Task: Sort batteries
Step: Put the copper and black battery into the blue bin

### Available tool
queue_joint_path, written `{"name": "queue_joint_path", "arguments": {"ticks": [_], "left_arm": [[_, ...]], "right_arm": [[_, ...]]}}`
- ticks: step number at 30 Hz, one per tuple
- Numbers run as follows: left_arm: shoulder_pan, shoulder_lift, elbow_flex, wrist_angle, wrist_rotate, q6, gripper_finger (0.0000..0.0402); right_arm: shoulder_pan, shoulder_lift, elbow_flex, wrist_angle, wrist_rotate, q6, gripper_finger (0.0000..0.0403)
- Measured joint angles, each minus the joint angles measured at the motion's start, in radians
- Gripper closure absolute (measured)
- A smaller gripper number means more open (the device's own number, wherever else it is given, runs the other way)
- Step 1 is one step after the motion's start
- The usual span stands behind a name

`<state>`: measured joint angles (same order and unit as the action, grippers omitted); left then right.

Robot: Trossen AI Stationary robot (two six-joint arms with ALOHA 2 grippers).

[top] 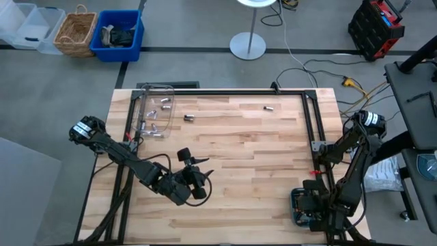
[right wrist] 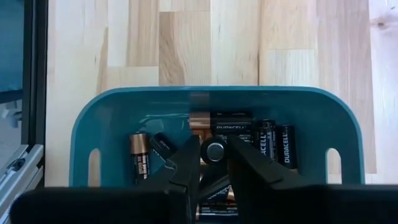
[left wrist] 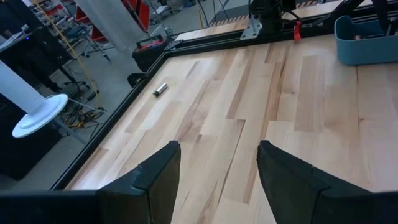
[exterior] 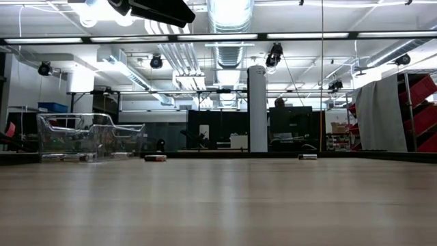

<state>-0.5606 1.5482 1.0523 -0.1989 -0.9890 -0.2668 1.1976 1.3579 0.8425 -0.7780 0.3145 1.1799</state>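
My right gripper (right wrist: 214, 155) hangs over the teal tray (right wrist: 87, 124) at the table's near right corner (top: 295, 199), shut on a small battery (right wrist: 214, 150) seen end-on. Several dark and coppery batteries (right wrist: 273, 142) lie flat in the tray. My left gripper (left wrist: 217, 152) stands open with nothing in it above the near left part of the table (top: 196, 179). Two loose batteries (top: 189, 118) (top: 268, 107) lie on their sides on the far part of the table. More batteries rest in the clear plastic box (top: 156, 113) at the far left. My right gripper pinches the battery's round side (right wrist: 207, 153) between its two fingertips, coming from above and pointing down into the tray. The battery stands on end in the hold, its silvery end face turned up. Whether its lower end touches the batteries beneath is hidden.
A black metal frame (top: 225, 91) runs along the table's far and side edges. Bare wood stretches across the table's middle (top: 246, 157). Beyond the far edge, on the floor, stand a blue bin (top: 119, 34), a wicker basket (top: 75, 31) and a white lamp base (top: 247, 46).
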Motion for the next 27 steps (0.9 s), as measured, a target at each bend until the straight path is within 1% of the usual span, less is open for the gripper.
{"name": "queue_joint_path", "arguments": {"ticks": [5, 10, 13, 15, 18, 20, 22, 27], "left_arm": [[0.000, 0.000, 0.000, 0.000, 0.000, 0.000, 0.0210], [0.000, 0.000, 0.000, 0.000, 0.000, 0.000, 0.0210], [0.000, 0.000, 0.000, 0.000, 0.000, 0.003, 0.0210], [0.000, 0.000, 0.000, 0.000, 0.000, 0.007, 0.0210], [0.000, 0.000, 0.000, 0.000, 0.000, 0.007, 0.0210], [0.000, 0.000, 0.000, 0.006, 0.000, 0.007, 0.0210], [0.000, 0.000, 0.000, 0.010, 0.000, 0.007, 0.0210], [0.002, -0.005, 0.000, 0.030, 0.001, 0.008, 0.0210]], "right_arm": [[0.000, 0.000, 0.000, -0.001, 0.000, 0.014, 0.0308], [0.000, -0.008, 0.000, -0.001, -0.008, 0.023, 0.0297], [-0.009, -0.038, 0.013, -0.023, -0.055, 0.042, 0.0296], [-0.019, -0.062, 0.035, -0.067, -0.094, 0.058, 0.0298], [-0.042, -0.095, 0.087, -0.135, -0.105, 0.049, 0.0306], [-0.067, -0.110, 0.123, -0.183, -0.087, 0.023, 0.0311], [-0.102, -0.118, 0.160, -0.224, -0.047, -0.020, 0.0317], [-0.243, -0.128, 0.234, -0.262, 0.065, -0.169, 0.0328]]}}
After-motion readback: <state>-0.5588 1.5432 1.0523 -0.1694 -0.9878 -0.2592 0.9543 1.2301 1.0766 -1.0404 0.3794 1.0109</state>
